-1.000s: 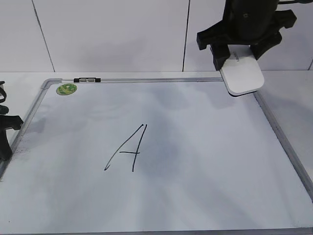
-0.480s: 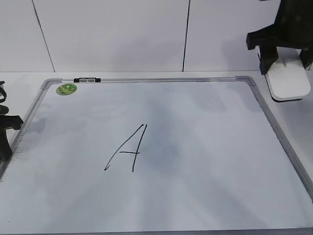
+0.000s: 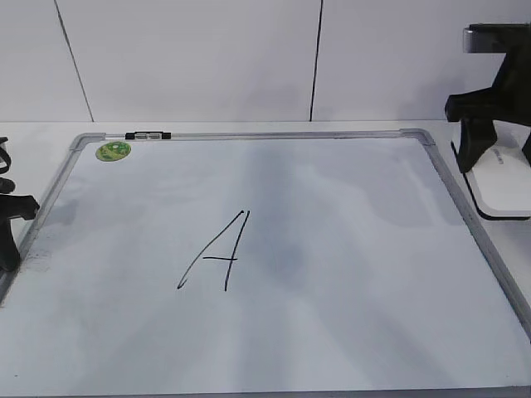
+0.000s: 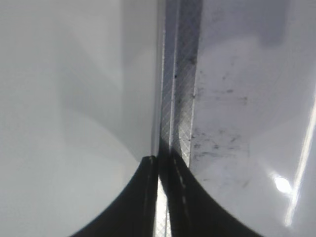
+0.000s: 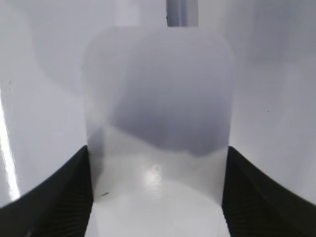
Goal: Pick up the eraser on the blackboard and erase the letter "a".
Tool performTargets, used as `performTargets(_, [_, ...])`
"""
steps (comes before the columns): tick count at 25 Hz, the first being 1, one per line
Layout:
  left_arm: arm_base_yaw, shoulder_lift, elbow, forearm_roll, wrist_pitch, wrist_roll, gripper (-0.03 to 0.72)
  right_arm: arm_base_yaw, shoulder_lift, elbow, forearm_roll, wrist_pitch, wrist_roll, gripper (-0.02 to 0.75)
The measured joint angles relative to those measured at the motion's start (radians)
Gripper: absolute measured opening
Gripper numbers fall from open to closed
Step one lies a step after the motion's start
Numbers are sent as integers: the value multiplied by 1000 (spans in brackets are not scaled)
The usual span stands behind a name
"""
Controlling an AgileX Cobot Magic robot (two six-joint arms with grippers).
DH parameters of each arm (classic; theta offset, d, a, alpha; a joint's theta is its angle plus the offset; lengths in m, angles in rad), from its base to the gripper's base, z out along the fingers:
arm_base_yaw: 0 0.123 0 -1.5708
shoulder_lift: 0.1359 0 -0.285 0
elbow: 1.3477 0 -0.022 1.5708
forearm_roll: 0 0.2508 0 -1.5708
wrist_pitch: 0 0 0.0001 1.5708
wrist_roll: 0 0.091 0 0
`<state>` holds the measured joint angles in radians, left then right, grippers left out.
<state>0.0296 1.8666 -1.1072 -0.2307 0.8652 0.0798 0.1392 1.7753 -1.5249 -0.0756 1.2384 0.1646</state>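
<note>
The blackboard (image 3: 348, 249) is a white board with a grey frame, lying flat on the table. A large capital "A" (image 3: 217, 253) is drawn near its middle. No small letter "a" shows on it. My right gripper (image 3: 498, 162) is shut on the white eraser (image 3: 506, 186) and holds it well above the table, just beyond the board's right edge. In the right wrist view the eraser (image 5: 158, 123) fills the space between the jaws (image 5: 157, 192). My left gripper (image 3: 8, 224) is shut and empty at the board's left edge; its jaws (image 4: 160, 168) sit over the frame (image 4: 182, 74).
A green round sticker (image 3: 113, 151) and a small black marker clip (image 3: 148, 135) sit at the board's top left. A white panelled wall (image 3: 191, 58) stands behind the table. Dark marker dust lies along the board's left edge (image 4: 217, 143).
My right gripper has carried the eraser right and down, from over the board's top right corner to beside its right edge. The left arm has not moved.
</note>
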Motion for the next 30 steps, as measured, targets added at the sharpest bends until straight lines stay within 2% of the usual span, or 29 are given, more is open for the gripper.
performTargets(10, [0,0,0,-2,0,2,35,-6,124,0,54,-11,-46,524])
performTargets(30, [0,0,0,-4,0,2,36,-6,242,0,58,-20,-51,524])
